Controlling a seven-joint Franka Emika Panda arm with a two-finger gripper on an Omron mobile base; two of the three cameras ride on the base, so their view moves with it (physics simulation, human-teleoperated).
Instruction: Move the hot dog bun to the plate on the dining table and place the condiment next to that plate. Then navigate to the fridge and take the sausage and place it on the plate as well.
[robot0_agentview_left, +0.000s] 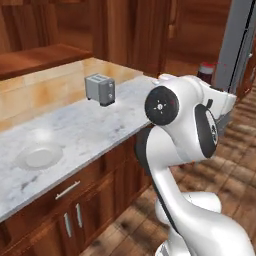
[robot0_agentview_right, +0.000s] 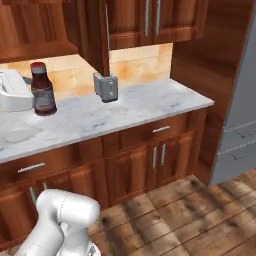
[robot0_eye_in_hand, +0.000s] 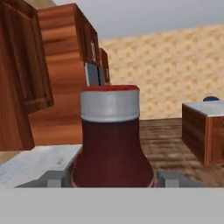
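Condiment (robot0_eye_in_hand: 111, 140) sits nearest the hand camera, upright, its grey cap level and its dark red body between my two fingertips (robot0_eye_in_hand: 54, 179). My hand (robot0_eye_in_hand: 109, 180) stands fairly wide, one tip at each side of the bottle's body, around mid-height. The pads press on it, and it is lifted. Straddling it around mid-body makes sense to me: the body is widest there and the neck narrows under the cap, so a grasp there should keep it from tipping.

From the right base camera the bottle is held in the air by my gripper, out in front of the counter. A toaster (robot0_agentview_right: 106, 86) is at the back edge, mid-surface. A pale plate (robot0_agentview_left: 39, 156) lies toward the left front; this is not the target plate.

Room: marble surface over wood cabinets, orange tiles behind, plank floor, fridge (robot0_agentview_right: 240, 125) past the right end. Bun and dining table: not placed from these views.
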